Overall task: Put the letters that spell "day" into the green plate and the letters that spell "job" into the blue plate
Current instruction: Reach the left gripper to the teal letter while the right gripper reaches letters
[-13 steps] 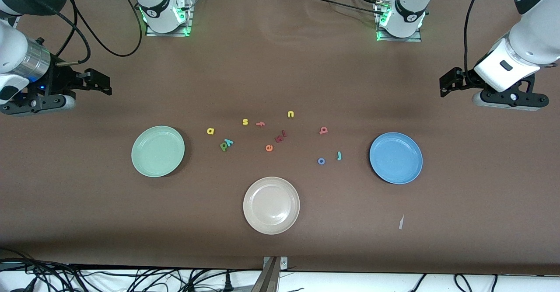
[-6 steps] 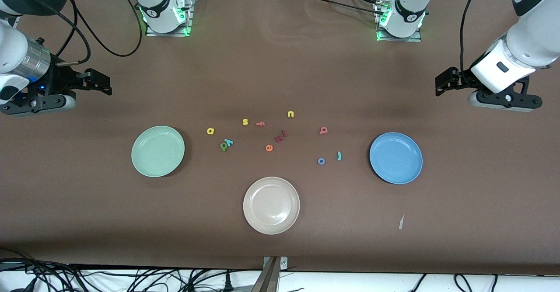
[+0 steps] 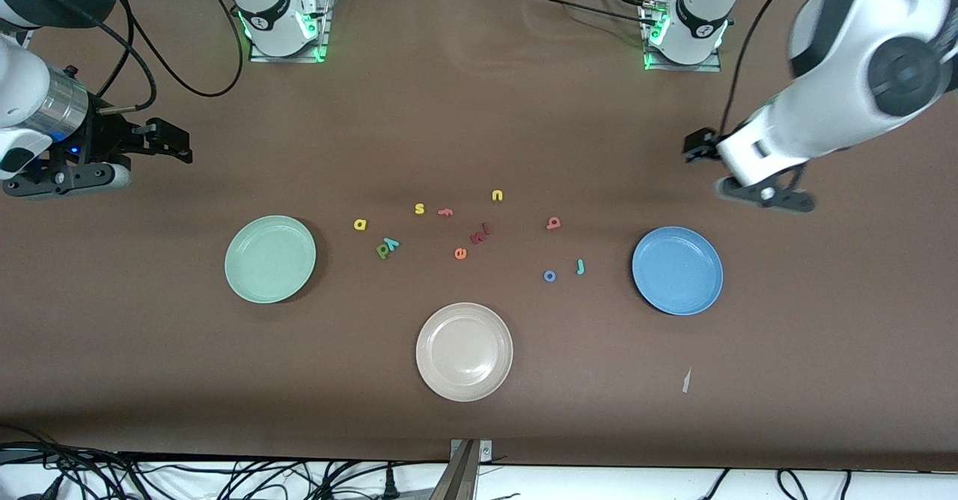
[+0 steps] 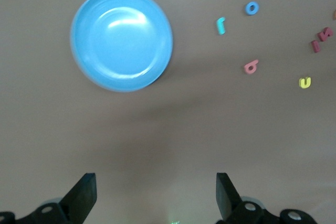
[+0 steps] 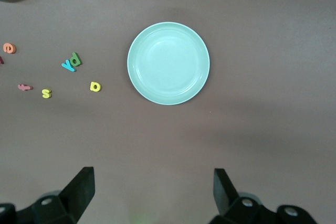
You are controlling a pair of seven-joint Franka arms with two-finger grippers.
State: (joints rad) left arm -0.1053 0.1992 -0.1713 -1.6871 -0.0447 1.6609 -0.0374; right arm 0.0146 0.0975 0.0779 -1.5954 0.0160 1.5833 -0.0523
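My left gripper has swung in over bare table by the blue plate, fingers wide, empty; j, o, b lie near it. Right gripper waits, spread, by the green plate; a, d, y just beside it.

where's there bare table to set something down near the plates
Bare table lies between the green plate and beige plate, and between the beige plate and blue plate. It is crowded among the scattered letters between the green and blue plates.
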